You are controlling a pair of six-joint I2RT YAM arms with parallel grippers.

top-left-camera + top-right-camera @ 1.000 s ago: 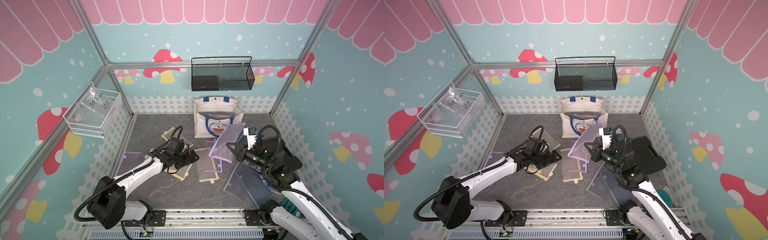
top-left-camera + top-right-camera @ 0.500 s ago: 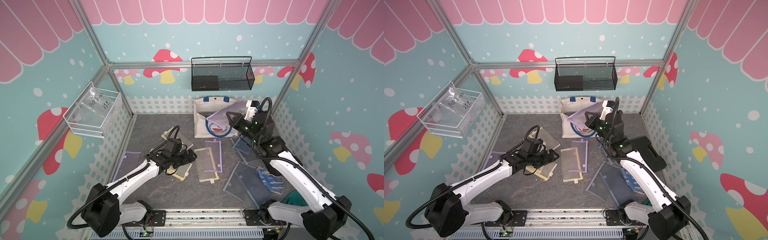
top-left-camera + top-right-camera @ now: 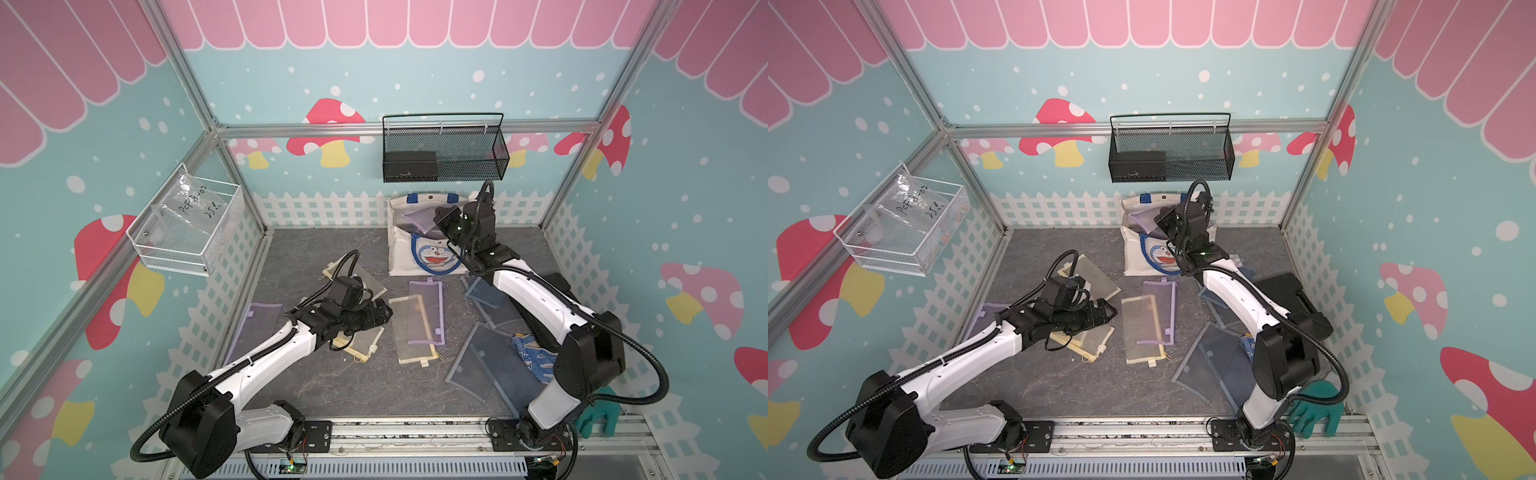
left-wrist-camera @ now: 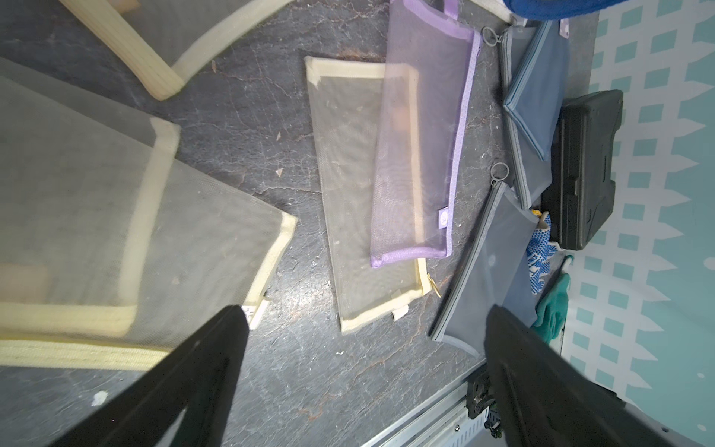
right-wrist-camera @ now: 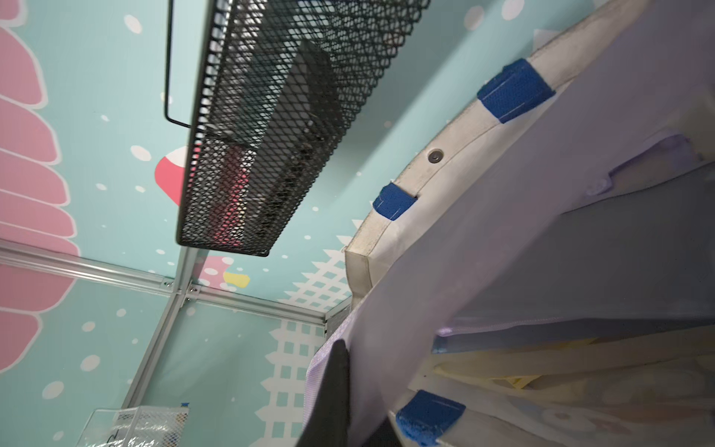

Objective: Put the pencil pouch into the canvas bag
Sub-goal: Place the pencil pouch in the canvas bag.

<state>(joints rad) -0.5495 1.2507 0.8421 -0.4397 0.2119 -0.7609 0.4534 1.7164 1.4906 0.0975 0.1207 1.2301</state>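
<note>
Right gripper (image 3: pixel 441 219) clamped on purple pencil pouch (image 3: pixel 417 219), half inside canvas bag (image 3: pixel 401 257); left gripper (image 4: pixel 360 329) wide, empty; risk: pouch snagging rim, toppling bag.

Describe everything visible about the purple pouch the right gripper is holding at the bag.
The purple pencil pouch is a flat, translucent lilac mesh sleeve with a purple fabric border. It is tilted, its lower part already inside the open mouth of the cream canvas bag, its upper part above the rim. The right gripper is shut on one edge of it; the right wrist view shows a black finger pressed against the mesh.
</note>
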